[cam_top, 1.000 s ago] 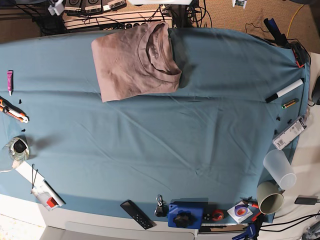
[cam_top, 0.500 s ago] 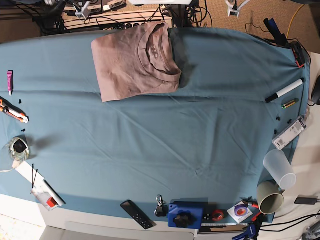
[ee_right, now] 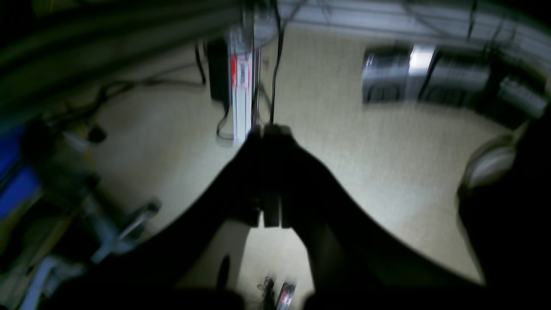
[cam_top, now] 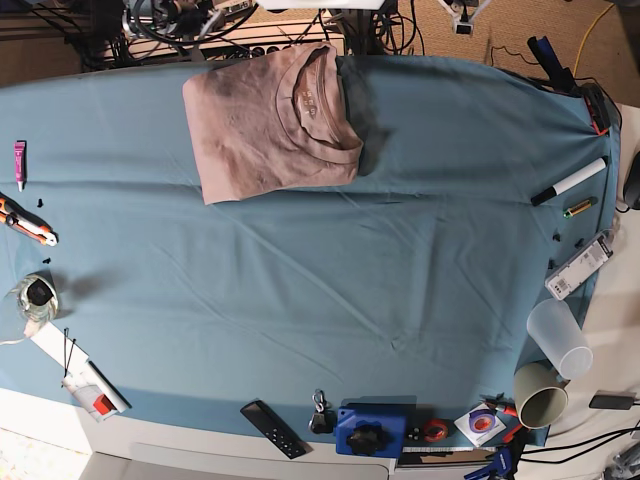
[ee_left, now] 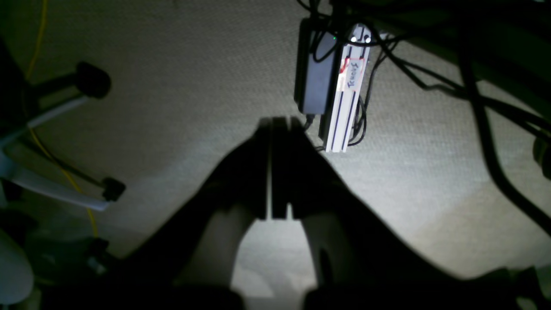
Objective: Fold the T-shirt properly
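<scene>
The mauve T-shirt [cam_top: 268, 118] lies folded into a rough rectangle at the far edge of the table, its ribbed neck facing right. Neither gripper touches it. In the left wrist view my left gripper [ee_left: 279, 121] is shut and empty, hanging over carpeted floor beyond the table. The right wrist view shows my right gripper [ee_right: 266, 128] also shut with nothing in it, above the same floor. In the base view a small white part of the left gripper [cam_top: 462, 18] shows at the top edge, right of the shirt.
The blue-teal cloth [cam_top: 330, 280] covers the table. Two cups [cam_top: 552, 365] and a marker sit along the right edge, and a remote along the front edge. Tools lie at the left, with a blue box [cam_top: 370, 430] and tape in front. A power strip [ee_left: 344, 94] and cables lie on the floor.
The arm parts at the base view's top edge have shifted a little; the one on the left slid rightward among the cables. The T-shirt has not moved.
</scene>
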### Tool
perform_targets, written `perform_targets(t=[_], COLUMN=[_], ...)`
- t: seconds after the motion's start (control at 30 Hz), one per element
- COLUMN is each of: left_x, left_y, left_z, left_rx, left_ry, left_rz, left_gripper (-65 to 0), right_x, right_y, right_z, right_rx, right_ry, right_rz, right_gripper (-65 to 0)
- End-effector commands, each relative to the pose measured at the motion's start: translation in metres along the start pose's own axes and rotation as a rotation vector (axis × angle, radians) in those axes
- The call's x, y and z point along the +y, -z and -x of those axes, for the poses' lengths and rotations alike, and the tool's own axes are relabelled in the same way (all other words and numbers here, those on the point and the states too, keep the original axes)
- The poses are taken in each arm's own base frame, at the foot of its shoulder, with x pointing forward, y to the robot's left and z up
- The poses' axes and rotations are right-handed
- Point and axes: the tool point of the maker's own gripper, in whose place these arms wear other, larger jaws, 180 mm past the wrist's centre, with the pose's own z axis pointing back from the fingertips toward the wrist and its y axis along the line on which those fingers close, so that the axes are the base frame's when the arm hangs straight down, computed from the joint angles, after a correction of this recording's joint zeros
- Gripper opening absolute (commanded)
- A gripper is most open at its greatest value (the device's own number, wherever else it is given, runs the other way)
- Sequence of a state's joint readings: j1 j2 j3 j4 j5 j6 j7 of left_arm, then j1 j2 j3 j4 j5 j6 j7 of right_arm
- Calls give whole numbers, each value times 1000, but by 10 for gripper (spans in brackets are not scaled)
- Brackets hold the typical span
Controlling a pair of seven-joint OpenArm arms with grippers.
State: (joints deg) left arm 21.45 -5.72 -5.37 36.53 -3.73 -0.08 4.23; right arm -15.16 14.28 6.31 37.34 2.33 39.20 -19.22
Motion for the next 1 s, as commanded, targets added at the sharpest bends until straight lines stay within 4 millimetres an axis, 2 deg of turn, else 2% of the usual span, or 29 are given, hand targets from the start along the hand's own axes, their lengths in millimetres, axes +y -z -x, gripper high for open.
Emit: perform_targets(t=[0.0,0.1,0.27,0.37,0.57,0.97], left_x=[2,1,-6,-14,-28,-27], left_y=[2,8,13,14,14,13], left_z=[2,-5,-32,-42,-39,-46], left_rx=[-6,-52,-130,-146,-143,-161], left_ry=[-2,-10,-16,-17,-26,-25], left_rz=[-3,-4,10,34,54,54], left_gripper=[-650,-650,-650,-650,-650,-650], right_x=[-9,-23,-41,-43,-44,-43], right_y=[-1,2,2,1,1,2], right_z=[-1,-9,-5,-6,-5,-5], right_rx=[-20,-97,-121,-132,-130,-130], right_ry=[-7,-42,-70,-72,-72,-71], right_rz=[35,134,262,280,280,279], right_gripper=[-650,-650,-650,-650,-650,-650])
